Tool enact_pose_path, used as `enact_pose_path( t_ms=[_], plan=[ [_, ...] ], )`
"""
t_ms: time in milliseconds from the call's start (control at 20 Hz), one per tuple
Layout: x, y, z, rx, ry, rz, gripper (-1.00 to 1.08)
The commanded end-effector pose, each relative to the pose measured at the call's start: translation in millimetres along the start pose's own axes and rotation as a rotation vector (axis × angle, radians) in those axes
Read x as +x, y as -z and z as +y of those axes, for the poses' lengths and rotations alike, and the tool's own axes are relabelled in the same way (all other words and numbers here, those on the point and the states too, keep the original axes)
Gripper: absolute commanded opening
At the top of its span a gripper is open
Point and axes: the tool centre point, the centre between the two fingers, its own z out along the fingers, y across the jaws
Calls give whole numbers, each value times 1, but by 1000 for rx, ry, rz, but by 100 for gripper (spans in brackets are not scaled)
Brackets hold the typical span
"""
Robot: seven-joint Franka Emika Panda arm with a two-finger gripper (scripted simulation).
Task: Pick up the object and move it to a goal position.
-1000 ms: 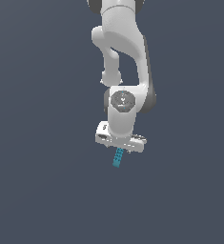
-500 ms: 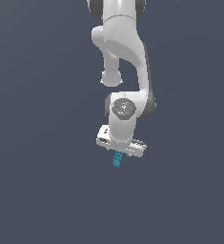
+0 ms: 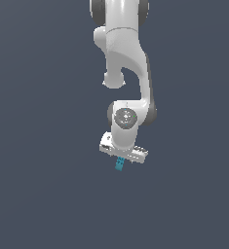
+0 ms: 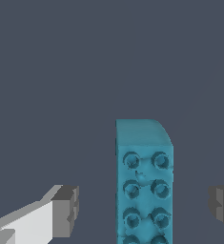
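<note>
Brick (image 4: pixel 143 183) fills the near wrist view, teal, two rows of round studs facing the camera, standing between the dark fingers (image 4: pixel 66 209), which sit apart with clear gaps on both sides. In the exterior view, the gripper (image 3: pixel 121 160) hangs under the white arm (image 3: pixel 125 68), and the brick (image 3: pixel 120 164) shows at its 6 o'clock against plain grey.

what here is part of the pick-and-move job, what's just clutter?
Job:
- teal studded toy brick, between the fingers
- end effector, open; both fingers stand clear of the brick in the wrist view

Clutter:
- nothing else in either view; only plain grey background, no goal marker showing
</note>
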Motion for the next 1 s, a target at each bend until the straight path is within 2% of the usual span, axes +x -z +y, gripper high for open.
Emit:
enact_pose_path(
  t_ms=[0,300,350,950],
  plan=[
    [0,-12,0,0,-1,0,100],
    [1,-20,0,0,-2,0,100],
    [1,-20,0,0,-2,0,-100],
    [1,-18,0,0,-2,0,-100]
  ],
)
